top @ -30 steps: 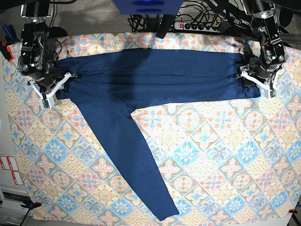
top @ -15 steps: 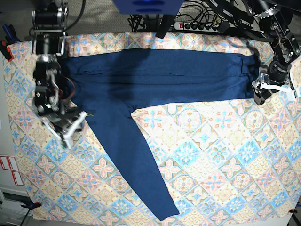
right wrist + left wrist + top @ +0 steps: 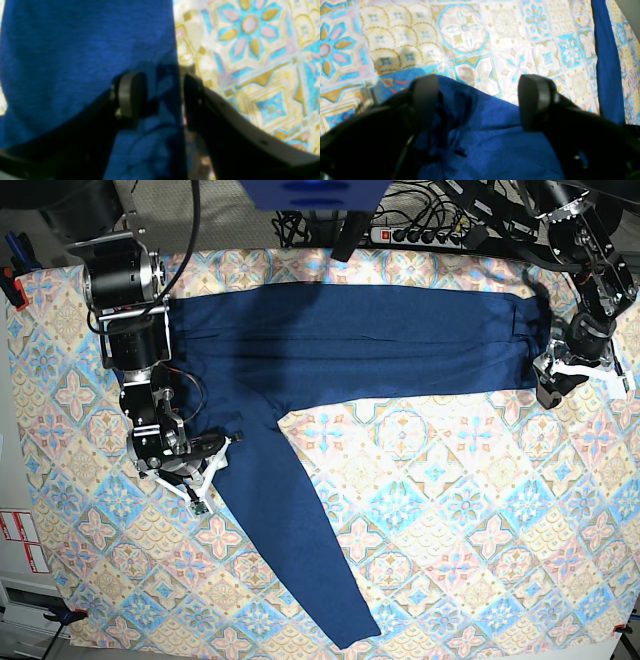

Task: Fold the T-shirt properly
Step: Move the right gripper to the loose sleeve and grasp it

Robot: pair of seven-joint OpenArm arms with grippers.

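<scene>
Trousers [image 3: 330, 345] whole in base, wrists only edges

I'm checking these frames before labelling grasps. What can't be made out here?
- Right wrist view: blurred; whether the right gripper pinches the trouser edge or only straddles it.
- Base view: the right gripper's jaws, too small beside the trouser leg.
- Left wrist view: cloth under the left gripper, hidden by its dark fingers.
- Base view: tablecloth corners, cut off by the frame.

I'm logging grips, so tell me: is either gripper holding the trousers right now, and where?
No clear hold. The left gripper is open over the trousers; the right gripper straddles the trouser leg edge, jaws apart.
</scene>
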